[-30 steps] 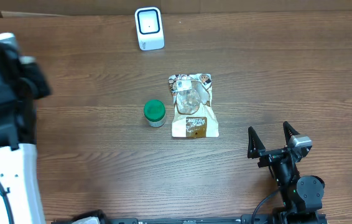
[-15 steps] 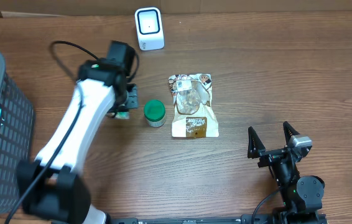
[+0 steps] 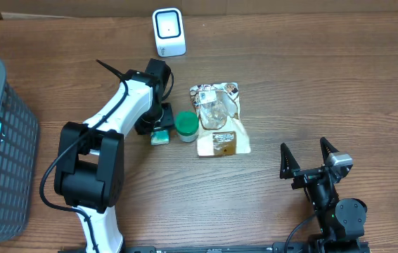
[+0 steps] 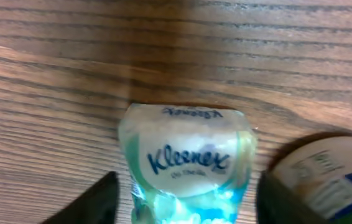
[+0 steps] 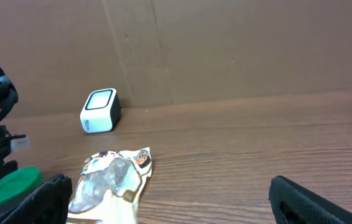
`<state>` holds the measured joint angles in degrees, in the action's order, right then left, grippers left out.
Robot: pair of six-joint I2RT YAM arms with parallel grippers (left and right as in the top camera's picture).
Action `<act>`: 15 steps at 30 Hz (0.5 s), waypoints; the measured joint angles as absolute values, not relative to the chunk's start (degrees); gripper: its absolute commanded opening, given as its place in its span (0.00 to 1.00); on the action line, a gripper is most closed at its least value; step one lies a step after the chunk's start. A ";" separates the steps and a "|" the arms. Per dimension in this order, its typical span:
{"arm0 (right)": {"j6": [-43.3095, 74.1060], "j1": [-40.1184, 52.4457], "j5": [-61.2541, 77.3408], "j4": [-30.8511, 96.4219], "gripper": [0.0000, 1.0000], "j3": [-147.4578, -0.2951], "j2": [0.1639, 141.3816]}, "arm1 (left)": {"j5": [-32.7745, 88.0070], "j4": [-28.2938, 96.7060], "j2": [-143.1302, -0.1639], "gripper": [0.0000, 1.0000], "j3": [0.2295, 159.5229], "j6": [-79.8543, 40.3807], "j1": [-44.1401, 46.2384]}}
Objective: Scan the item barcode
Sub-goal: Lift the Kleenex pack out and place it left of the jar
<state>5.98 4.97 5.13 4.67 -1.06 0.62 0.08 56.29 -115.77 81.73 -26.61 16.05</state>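
1. Near right: the right gripper (image 3: 310, 159) sits parked low over the table (image 3: 339, 84), jaws spread wide and empty, as it was a second ago.
2. Left edge: a grey basket (image 3: 2, 133) has come into view now that the left arm has swung out across the table.
3. Middle: the left gripper (image 4: 185, 186), shut earlier, now has its jaws parted. The tissue pack (image 4: 185, 149) lies flat on the wood between them. Bare wood shows between the pack and one finger (image 4: 98, 199), so the pack looks let go, not held.
4. Just right of the pack: a green-lidded jar (image 3: 186, 126) has been pushed right and now touches the pouch (image 3: 220, 119), which has shifted slightly too.
5. Far centre: the white scanner (image 3: 169, 31) stands well apart from the pack.
6. What this means: the pack, likely the item to scan, has been set down short of the scanner. No barcode shows on its upper face. The scan looks not yet done, and the pack will probably need picking up again.
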 measured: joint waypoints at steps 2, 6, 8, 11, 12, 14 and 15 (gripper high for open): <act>5.96 4.97 5.13 4.69 1.00 -1.06 0.62 | 0.71 56.12 -115.77 0.73 81.78 -26.65 16.03; 5.98 4.95 5.10 4.69 1.00 -1.06 0.62 | 1.96 57.69 -115.79 0.74 83.79 -26.00 16.03; 5.98 4.97 5.13 4.67 1.00 -1.06 0.62 | 2.00 59.46 -115.79 0.74 86.06 -25.39 16.03; 5.96 4.97 5.13 4.71 1.00 -1.06 0.62 | 1.93 63.18 -115.72 0.75 91.94 -24.03 16.03; 5.96 4.97 5.13 4.69 1.00 -1.06 0.62 | 1.69 64.82 -115.59 0.75 94.21 -23.59 16.03; 5.98 4.97 5.13 4.69 1.00 -1.06 0.62 | 0.73 67.99 -114.59 0.92 98.21 -23.35 16.03; 5.98 4.97 5.13 4.64 1.00 -1.06 0.62 | 0.03 69.38 -113.62 1.00 100.27 -23.20 16.03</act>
